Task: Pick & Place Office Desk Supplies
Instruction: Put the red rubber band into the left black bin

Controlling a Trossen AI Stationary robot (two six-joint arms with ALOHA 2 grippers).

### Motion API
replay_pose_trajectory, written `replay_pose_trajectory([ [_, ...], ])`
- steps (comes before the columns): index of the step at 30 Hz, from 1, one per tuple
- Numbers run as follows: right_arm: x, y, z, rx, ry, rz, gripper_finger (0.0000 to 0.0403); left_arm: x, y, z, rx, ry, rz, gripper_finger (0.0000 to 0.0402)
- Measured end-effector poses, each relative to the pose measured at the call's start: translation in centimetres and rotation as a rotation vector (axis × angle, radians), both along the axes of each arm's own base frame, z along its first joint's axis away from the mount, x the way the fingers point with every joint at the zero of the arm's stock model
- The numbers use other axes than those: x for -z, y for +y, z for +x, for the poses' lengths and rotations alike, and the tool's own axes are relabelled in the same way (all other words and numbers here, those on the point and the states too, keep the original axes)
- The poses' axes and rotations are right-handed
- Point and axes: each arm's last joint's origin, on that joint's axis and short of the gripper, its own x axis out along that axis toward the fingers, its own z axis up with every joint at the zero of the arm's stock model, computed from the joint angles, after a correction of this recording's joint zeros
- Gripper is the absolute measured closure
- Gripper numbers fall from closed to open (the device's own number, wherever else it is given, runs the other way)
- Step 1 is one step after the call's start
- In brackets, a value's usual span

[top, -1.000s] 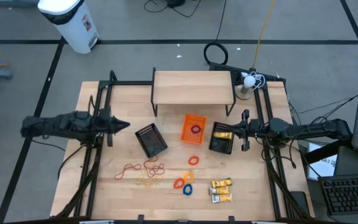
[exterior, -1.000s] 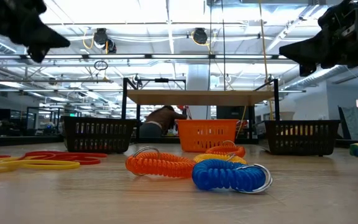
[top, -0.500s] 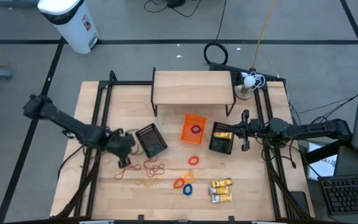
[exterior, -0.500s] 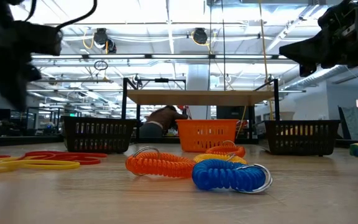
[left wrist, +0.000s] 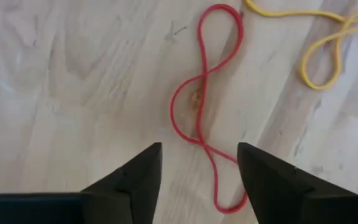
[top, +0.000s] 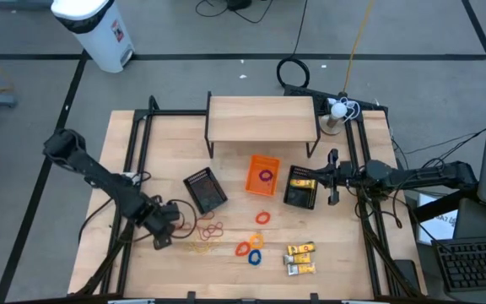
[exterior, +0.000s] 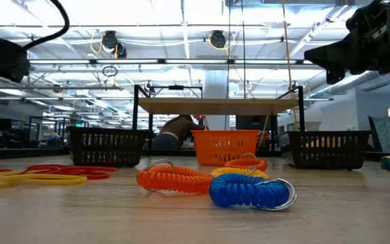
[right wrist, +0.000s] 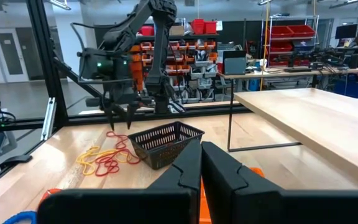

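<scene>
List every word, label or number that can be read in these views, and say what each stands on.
None can be read.
White bin: a red-and-white label, too small to read.
Yellow-and-white packets: dark print, too small.
Packets in the right black mesh bin: print too small.
Paper by the keyboard: blurred.
Screens in the room behind, right wrist view: unreadable.
</scene>
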Motion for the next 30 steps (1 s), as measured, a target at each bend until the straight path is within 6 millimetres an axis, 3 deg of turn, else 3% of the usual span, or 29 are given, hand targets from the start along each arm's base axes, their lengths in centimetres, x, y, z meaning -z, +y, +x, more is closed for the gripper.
replay_pose_trajectory([
  [18, 0.0, 0.0, 0.0, 0.001, -0.002, 0.022, 0.0399, 3.1, -0.6, 1.3, -0.054, 0.121, 0.059, 0.0193],
  [21, 0.0, 0.0, 0.0, 0.001, -0.002, 0.022, 0.0399, 3.1, -0.4, 1.4, -0.029, 0.128, 0.059, 0.0231],
  [27, 0.0, 0.0, 0.0, 0.001, -0.002, 0.022, 0.0399, 3.0, -0.2, 1.5, 0.039, 0.118, 0.041, 0.0381],
  [30, 0.0, 0.0, 0.0, 0.001, -0.002, 0.022, 0.0399, 2.6, -0.2, 1.4, 0.051, 0.101, 0.028, 0.0388],
])
